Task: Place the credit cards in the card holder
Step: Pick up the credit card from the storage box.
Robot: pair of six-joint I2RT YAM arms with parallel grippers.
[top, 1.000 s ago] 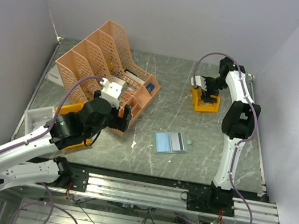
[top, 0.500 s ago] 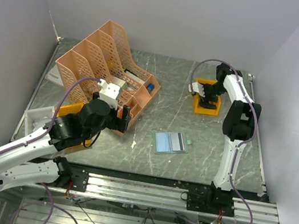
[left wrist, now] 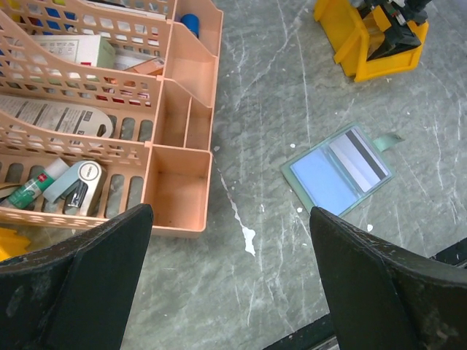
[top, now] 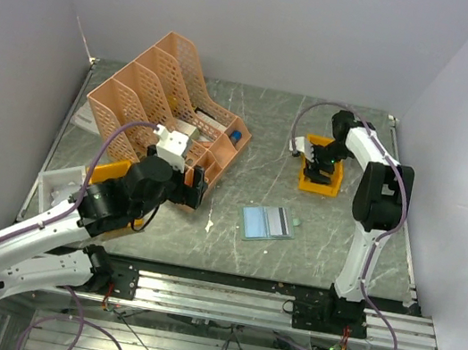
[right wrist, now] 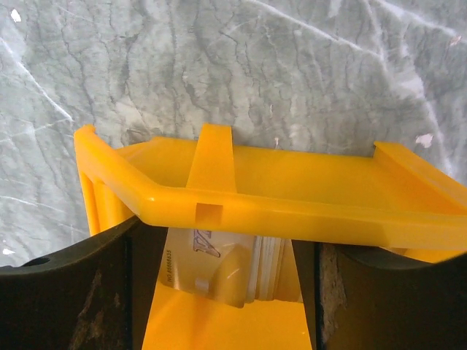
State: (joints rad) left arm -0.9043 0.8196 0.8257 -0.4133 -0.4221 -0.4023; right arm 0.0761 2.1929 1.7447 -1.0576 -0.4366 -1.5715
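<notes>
Far right on the grey marbled tabletop (top: 259, 134), the right jaws reach down into a small yellow plastic bin (right wrist: 255, 204), spread wide with one dark finger (right wrist: 66, 299) either side of a stack of pale, thin plastic credit cards (right wrist: 219, 273); the stack sits between them, not clamped. Nearer the arms, the flat grey-green folding card holder (left wrist: 337, 169) lies unfolded on the tabletop, well apart from the bin. The left jaws hang spread wide and empty above the tabletop, beside a peach lattice plastic file rack (left wrist: 179, 80).
</notes>
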